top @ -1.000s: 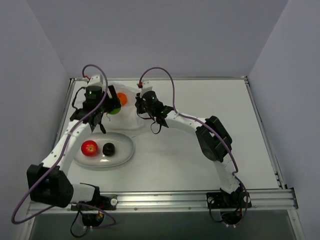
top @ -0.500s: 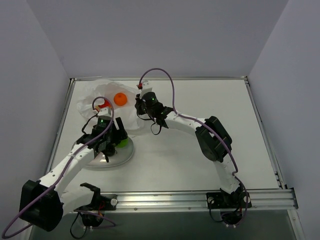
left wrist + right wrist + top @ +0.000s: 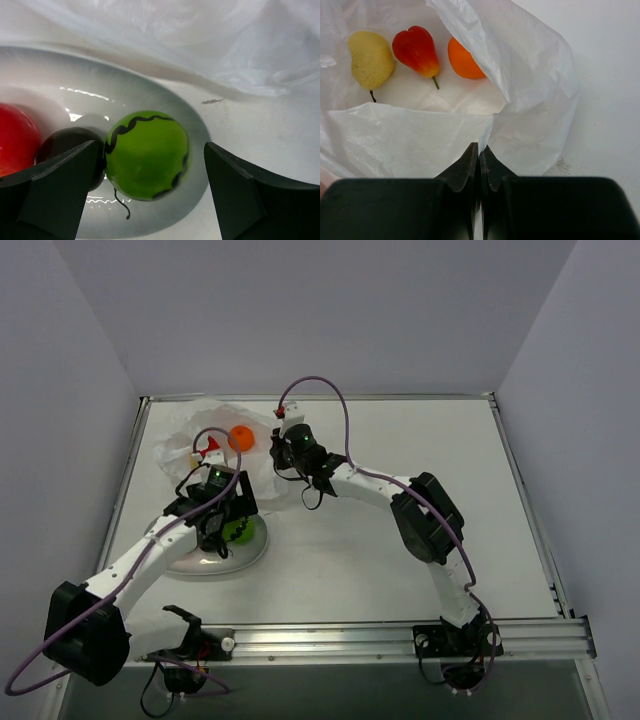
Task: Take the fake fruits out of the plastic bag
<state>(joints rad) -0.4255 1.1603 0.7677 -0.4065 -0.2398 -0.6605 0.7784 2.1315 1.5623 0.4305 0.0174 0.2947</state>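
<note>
Inside the wide-open left claw [image 3: 150, 145], the green ball [image 3: 145, 165], lying on the plate [image 3: 165, 95] just beside the black ball [image 3: 65, 145]. In the closed right claw [image 3: 480, 150], an edge of the plastic bag [image 3: 530, 75] at the far left corner of the table [image 3: 400, 540], with the orange [image 3: 462, 60] inside.

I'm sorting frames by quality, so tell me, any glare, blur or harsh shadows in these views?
Left wrist: white glare streaks on the plate, green fruit sharp. Right wrist: bag bright, creases readable; right end effector dark, little detail. Top external: even light, faint shadows.
</note>
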